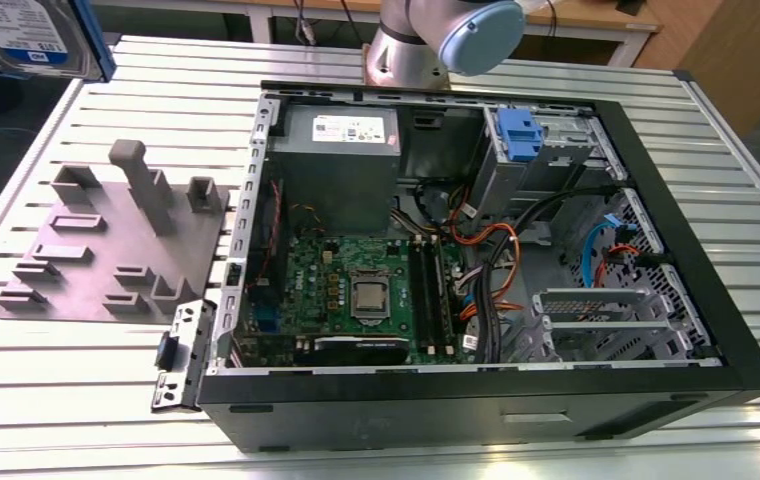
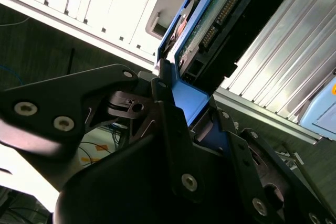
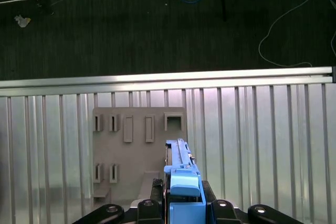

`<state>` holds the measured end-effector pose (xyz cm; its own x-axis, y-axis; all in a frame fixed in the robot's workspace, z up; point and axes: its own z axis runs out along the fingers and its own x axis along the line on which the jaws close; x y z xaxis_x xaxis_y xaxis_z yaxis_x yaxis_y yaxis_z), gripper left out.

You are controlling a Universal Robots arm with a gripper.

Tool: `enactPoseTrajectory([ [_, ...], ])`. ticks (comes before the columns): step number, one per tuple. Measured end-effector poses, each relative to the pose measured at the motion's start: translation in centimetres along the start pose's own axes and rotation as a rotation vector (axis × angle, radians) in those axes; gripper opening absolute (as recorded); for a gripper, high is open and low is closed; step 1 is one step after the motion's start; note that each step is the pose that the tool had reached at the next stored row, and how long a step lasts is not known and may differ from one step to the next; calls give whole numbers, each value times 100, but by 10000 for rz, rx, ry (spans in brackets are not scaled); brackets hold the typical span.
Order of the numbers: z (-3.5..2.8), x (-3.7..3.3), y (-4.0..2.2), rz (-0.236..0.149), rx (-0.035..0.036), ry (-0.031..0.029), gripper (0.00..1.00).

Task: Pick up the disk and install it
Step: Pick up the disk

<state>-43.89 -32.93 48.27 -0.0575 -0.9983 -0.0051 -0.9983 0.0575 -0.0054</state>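
The end effector [image 3: 181, 205] is clamping the disk [image 3: 179, 157] by its blue end, holding it raised over the slatted desk [image 3: 262, 145], well apart from the open computer case [image 1: 487, 250].

The disk [image 1: 27, 35] is a flat rectangular hard drive with a white-and-blue label on its broad face, framed by a blue plastic carrier. In the exterior view it is off the table, in the air at the upper corner on the exterior view's left, label face showing. In the second wrist view its green circuit board [image 2: 210, 19] and dark connector row are visible. The gripper [image 2: 191, 106] is clamped on its blue end [image 3: 184, 187]. In the first wrist view the disk appears edge-on.
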Motion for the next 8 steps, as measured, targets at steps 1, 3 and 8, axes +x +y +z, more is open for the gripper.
enactPoseTrajectory([
  [1,0,0,0,0,1,0,36],
  [3,-1,0,0,1,0,0,36],
  [8,-77,0,-1,-1,0,12,36],
])
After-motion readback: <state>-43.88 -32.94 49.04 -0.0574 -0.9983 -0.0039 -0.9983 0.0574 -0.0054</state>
